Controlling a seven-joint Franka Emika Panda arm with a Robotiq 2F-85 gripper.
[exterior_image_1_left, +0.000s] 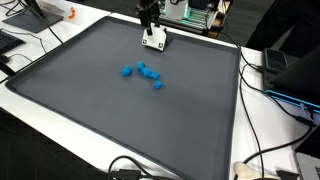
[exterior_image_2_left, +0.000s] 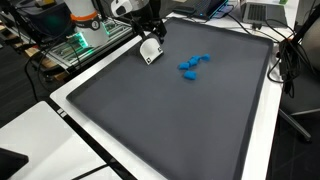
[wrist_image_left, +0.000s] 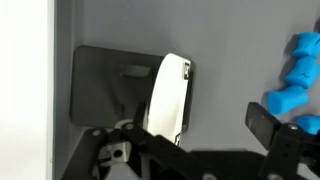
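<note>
Claw (exterior_image_1_left: 150, 27): held spread, apparently clear of white piece (wrist_image_left: 170, 95) lying below it on grey mat (exterior_image_1_left: 90, 110); blue blocks (exterior_image_1_left: 143, 74) are scattered nearby.

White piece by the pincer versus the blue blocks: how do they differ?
Colour: the white piece is white, the blue blocks bright blue. Number: the white piece is a single item; the blue blocks form a small cluster. Place: the white piece lies near the mat's edge, the blue blocks nearer its middle. Both rest on the mat.
</note>
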